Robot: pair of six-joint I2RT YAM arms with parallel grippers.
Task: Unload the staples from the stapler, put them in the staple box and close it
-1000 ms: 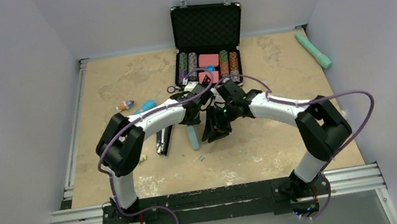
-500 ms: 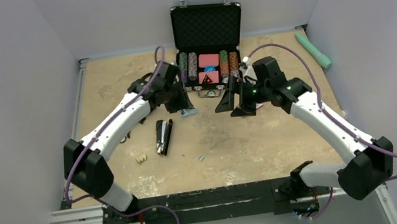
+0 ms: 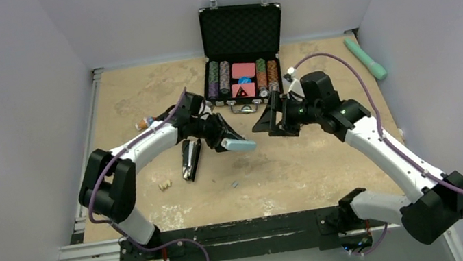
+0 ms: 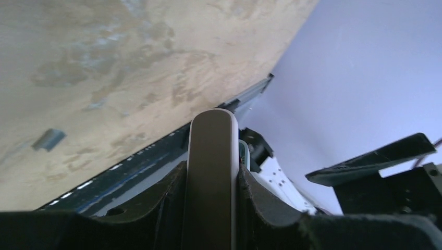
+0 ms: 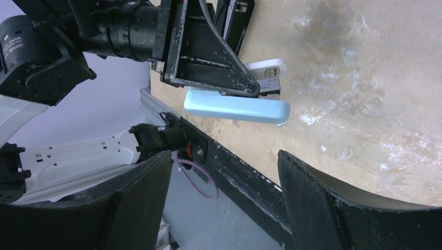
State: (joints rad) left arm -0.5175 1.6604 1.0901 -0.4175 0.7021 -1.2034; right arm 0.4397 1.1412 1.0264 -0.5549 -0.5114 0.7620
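The pale blue stapler is held above the tabletop (image 3: 331,164) in the left gripper, probably stiff but hinge-floppy and best pinched across its narrow sides, while the right gripper (image 3: 274,120) is hanging open, empty.

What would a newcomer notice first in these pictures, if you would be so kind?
Likely the left hand, mid-table, clamped on a pale blue stapler, facing the open, empty right hand. Behind them an open black case of poker chips stands at the far edge; a black object lies untouched left of centre.
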